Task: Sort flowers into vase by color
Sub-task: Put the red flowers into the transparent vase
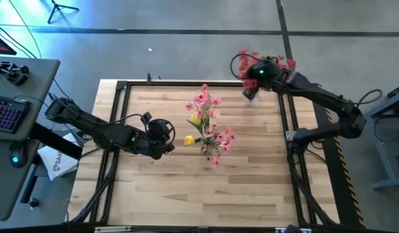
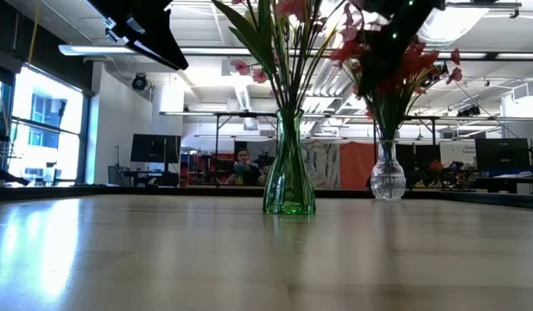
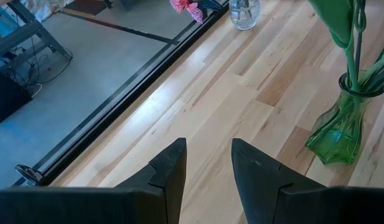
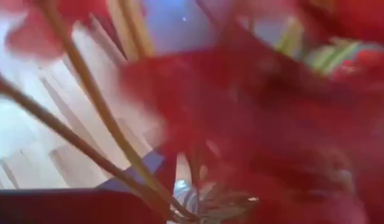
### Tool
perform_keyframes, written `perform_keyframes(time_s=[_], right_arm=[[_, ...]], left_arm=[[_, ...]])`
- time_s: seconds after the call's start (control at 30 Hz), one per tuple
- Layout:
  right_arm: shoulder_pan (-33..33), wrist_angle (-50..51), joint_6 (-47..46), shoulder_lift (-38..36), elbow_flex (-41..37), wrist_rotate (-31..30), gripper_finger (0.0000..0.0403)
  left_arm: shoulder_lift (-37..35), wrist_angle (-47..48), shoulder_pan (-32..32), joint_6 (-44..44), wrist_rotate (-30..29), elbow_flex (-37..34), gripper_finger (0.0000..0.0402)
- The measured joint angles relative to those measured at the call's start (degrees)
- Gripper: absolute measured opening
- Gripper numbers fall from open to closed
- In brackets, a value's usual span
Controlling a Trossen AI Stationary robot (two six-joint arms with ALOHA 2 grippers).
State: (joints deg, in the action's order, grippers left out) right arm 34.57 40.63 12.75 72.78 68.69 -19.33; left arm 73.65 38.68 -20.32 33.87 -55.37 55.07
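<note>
You have two vases on the table — one green vase [image 2: 289, 177], one clear vase [image 2: 388, 177]. Two arms work above — each with one gripper.

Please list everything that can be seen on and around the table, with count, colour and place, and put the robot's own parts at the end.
Green glass vase: one, green, near the table's middle, holding pink flowers and a few yellow flowers.
Clear glass vase: one, clear, at the far right corner, holding red flowers.
Wooden table: one, light wood, dark frame.
Keyboard: one, dark, on the grey desk to the left.
Person: one, seated far behind.
Left gripper: one, dark, fingers open and empty, left of the green vase.
Right gripper: one, dark, over the clear vase among red blooms.
</note>
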Motion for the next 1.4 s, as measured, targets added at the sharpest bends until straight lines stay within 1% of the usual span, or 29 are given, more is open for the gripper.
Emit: perform_keyframes(time_s=[0.07,0.17,0.27,0.33,0.47,0.57,0.67,0.73,0.9,1.1,1.2,1.3,1.4], right_arm=[[0.0,0.33,-0.4,-1.49,0.88,-0.07,0.0202],[-0.22,0.69,-1.43,-3.94,2.12,-0.05,0.0211],[-0.6,0.69,-2.38,-6.15,2.57,0.58,0.0207],[-0.85,0.74,-2.45,-7.23,2.57,1.47,0.0195],[-0.96,0.72,-3.77,-8.08,2.58,3.36,0.0148],[-0.81,0.7,-3.95,-7.5,2.57,3.42,0.0095],[-0.14,0.69,-5.07,-6.23,2.57,3.44,0.0032],[0.38,0.63,-5.28,-5.2,2.57,3.47,0.001],[1.96,0.48,-7.34,-2.98,0.7,4.27,0.0021],[2.52,-2.48,-6.19,-2.69,-0.27,4.55,0.0021],[1.86,-4.12,-4.94,-2.93,0.11,4.83,0.003],[1.22,-4.86,-4.77,-2.96,0.99,4.96,0.0054],[0.72,-4.79,-3.84,-2.98,1.98,4.98,0.0094]], left_arm=[[0.0,0.0,0.0,0.0,-0.02,0.02,0.0117],[0.0,0.0,0.02,0.0,-0.02,0.02,0.0117],[0.0,0.01,0.01,0.0,-0.02,0.02,0.0117],[0.0,0.01,0.02,0.0,-0.02,0.02,0.0117],[0.0,0.0,0.04,0.0,-0.02,0.02,0.0117],[0.0,0.0,0.04,0.0,-0.02,0.02,0.0117],[0.0,0.0,0.04,0.0,-0.03,0.02,0.0117],[0.0,0.0,0.04,0.0,-0.04,0.02,0.0117],[0.0,0.0,0.0,0.0,-0.02,0.02,0.0117],[0.0,-0.02,0.0,0.0,-0.02,0.02,0.0117],[0.0,-0.02,0.0,0.19,-0.02,0.02,0.0117],[0.0,-0.02,0.0,0.42,0.02,0.02,0.0117],[0.0,0.0,0.0,0.44,1.08,0.02,0.0117]])
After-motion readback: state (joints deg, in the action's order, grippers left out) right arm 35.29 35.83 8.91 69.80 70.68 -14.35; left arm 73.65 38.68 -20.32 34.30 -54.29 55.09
